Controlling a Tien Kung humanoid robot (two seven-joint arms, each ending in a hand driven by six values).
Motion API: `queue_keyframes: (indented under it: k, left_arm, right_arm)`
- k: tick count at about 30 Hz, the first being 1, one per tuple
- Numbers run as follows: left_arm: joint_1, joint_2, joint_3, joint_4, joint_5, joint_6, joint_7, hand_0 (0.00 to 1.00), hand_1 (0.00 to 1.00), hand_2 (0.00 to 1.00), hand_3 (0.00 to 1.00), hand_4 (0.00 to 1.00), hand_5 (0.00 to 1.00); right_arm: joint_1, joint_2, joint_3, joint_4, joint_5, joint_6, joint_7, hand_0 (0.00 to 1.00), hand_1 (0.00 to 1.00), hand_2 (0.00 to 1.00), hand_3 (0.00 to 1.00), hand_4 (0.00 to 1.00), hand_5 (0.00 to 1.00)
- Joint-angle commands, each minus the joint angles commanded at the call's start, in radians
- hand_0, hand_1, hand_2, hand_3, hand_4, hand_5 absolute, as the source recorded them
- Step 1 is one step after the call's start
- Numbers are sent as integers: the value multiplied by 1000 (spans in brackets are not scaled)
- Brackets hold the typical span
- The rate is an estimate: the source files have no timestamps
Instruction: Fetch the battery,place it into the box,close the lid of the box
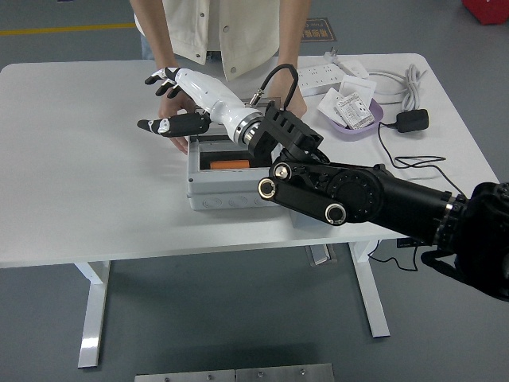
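A grey box [231, 192] stands on the white table [87, 183] with its clear lid up at the back. An orange battery [231, 165] lies inside it. My right hand [165, 99] is lifted above the table to the left of and behind the box, fingers spread, holding nothing. Its black arm [358, 199] crosses over the box's right side. A person stands at the far side with one hand [175, 119] at the box's left rear and the other [293, 103] at its right rear. My left hand is not in view.
A purple dish [355, 121] with white packets sits to the right of the box. Behind it lie a white power strip [322, 76] and a coiled white cable [402, 79]. A black adapter [412, 120] with its cord lies at the right.
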Motion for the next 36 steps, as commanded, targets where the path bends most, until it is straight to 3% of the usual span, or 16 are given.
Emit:
queue_keyframes:
  k: [10,11,15,17,28,36]
  left_arm:
    - [-5,7,-26,0,28,-3,13,617,765,676,734,682,220]
    - [-6,8,-24,0,26,-3,12,617,765,676,734,682,219]
    - [-10,8,-18,0,20,-3,9,617,765,676,734,682,219]
    - [-10,7,-20,0,23,-3,10,617,764,676,734,683,219]
    - [-18,7,-3,0,10,-1,3,618,764,676,734,682,218]
    - [-17,5,2,0,5,-1,1,617,764,677,732,683,219]
  right_arm:
    - [81,0,-119,-174,120,38,-2,800,697,688,788,846,472]
    - [82,0,-128,-186,131,40,-1,824,747,774,795,852,531]
    - [80,0,-154,-220,161,40,3,824,747,774,795,852,531]
    - [77,0,-164,-230,173,39,4,843,765,793,802,868,574]
    - [51,0,-199,-259,204,38,19,854,768,791,803,859,565]
    - [37,0,-207,-242,175,46,15,853,765,790,801,861,577]
